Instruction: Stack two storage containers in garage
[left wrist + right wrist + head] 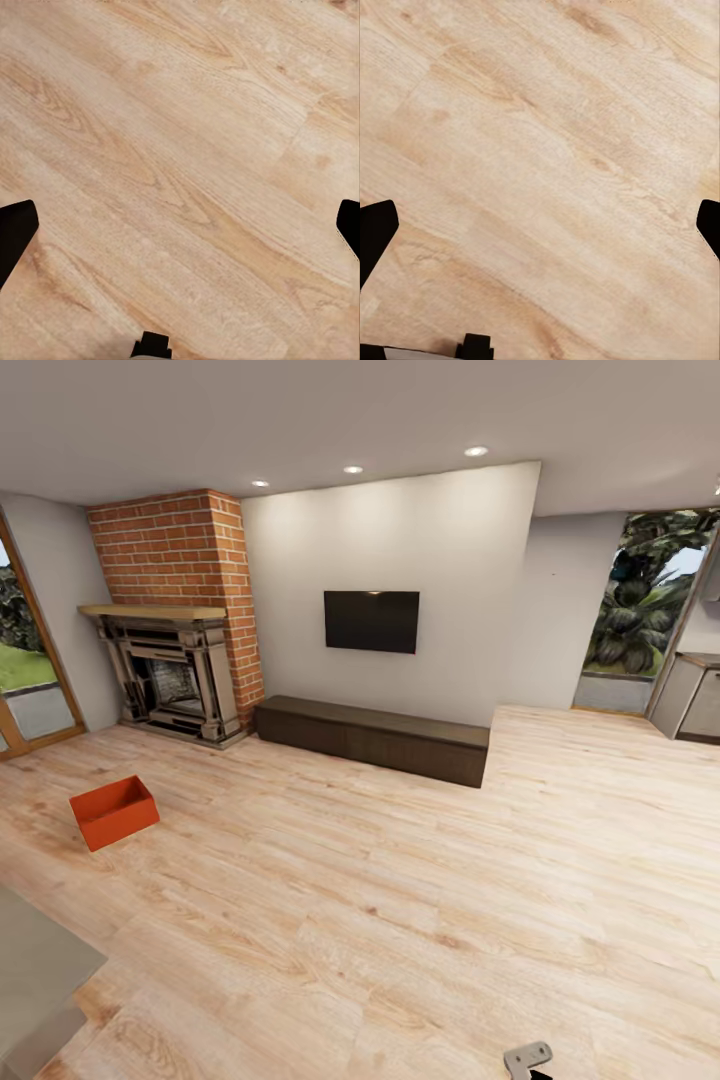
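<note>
Red-orange bin (114,811) sits on the living-room plank floor (400,900) near the fireplace (170,675), untouched. Both pincers, left (180,225) and right (540,225), hang spread wide and empty over bare planks. By my judgement nothing is carried yet; the bin remains.

Wood-plank floor (400,900) w/ one red-orange container (114,811), dark chest (372,738).

Black fingertips (16,232) at both side edges of the left wrist view, blunt and matte, over pale wood planks. Same black tips (375,234) on the right wrist. Small black block (152,346) low between them. Light grey metal bracket (527,1056) with two round holes, black part beneath it.
</note>
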Available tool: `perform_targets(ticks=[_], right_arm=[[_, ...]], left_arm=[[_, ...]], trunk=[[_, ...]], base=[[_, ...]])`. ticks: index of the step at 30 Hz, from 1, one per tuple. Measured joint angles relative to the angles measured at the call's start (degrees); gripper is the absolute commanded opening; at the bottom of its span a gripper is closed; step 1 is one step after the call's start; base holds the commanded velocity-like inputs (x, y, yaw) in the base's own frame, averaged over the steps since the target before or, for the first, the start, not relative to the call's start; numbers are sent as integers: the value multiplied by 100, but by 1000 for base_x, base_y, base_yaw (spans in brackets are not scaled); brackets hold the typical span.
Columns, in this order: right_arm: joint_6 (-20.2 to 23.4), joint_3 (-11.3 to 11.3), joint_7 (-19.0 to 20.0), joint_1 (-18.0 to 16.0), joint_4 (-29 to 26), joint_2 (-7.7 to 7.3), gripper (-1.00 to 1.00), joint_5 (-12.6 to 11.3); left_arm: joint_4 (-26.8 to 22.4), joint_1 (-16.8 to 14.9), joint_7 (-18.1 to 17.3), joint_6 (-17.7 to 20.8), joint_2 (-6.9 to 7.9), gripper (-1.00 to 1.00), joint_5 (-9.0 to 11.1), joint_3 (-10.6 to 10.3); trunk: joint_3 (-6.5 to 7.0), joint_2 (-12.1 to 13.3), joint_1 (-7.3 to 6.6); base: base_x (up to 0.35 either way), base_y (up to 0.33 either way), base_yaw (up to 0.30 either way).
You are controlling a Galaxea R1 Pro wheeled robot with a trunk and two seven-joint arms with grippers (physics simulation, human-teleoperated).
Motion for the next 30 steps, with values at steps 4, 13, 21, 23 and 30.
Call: perform_targets(ticks=[4,13,21,23,30], right_arm=[[0,0,0,1,0,0,100,0],[0,0,0,3,0,0,100,0],[0,0,0,1,0,0,100,0],[0,0,1,2,0,0,100,0],[0,0,0,3,0,0,100,0]], left_arm=[[0,0,0,0,0,100,0,0],[0,0,0,0,0,100,0,0],[0,0,0,0,0,100,0,0],[0,0,0,0,0,100,0,0],[0,0,0,0,0,100,0,0]], trunk=[[0,0,0],[0,0,0],[0,0,0],[0,0,0],[0,0,0]], base=[[328,0,0],[328,0,0],[328,0,0],[328,0,0],[328,0,0]])
